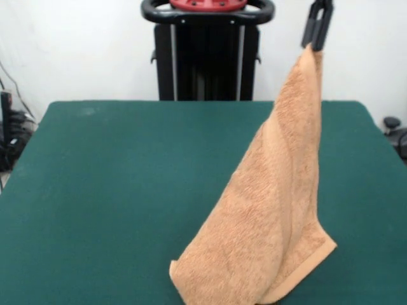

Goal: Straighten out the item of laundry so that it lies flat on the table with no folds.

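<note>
The tan-orange terry towel (pixel 273 210) hangs by one corner from my gripper (pixel 316 43) at the top right of the front view. The black fingers (pixel 318 25) are shut on that corner, high above the table. The towel drapes down and to the left in long folds. Its lower end rests on the dark green table (pixel 127 190) near the front edge, with a border band showing at the bottom right. The white label is hidden.
The robot's black pedestal (pixel 206 57) stands behind the table's far edge at the centre. Cables and dark equipment (pixel 9 127) sit off the table's left side, and another dark object (pixel 394 130) is off the right side.
</note>
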`<act>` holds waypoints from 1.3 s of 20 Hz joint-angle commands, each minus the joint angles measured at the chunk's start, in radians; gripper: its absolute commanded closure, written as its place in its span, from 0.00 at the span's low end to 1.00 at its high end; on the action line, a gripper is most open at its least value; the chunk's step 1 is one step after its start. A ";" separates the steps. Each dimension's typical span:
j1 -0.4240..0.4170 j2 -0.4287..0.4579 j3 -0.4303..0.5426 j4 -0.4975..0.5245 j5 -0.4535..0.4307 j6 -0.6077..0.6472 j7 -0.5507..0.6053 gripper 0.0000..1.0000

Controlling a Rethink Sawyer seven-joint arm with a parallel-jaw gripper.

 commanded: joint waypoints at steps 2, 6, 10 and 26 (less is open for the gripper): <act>0.086 0.037 0.012 0.134 0.116 0.125 0.428 1.00; 0.087 0.061 0.037 0.164 0.161 0.053 0.437 1.00; 0.089 0.092 0.043 0.185 0.178 0.017 0.451 1.00; 0.089 0.104 0.064 0.282 0.183 0.010 0.437 1.00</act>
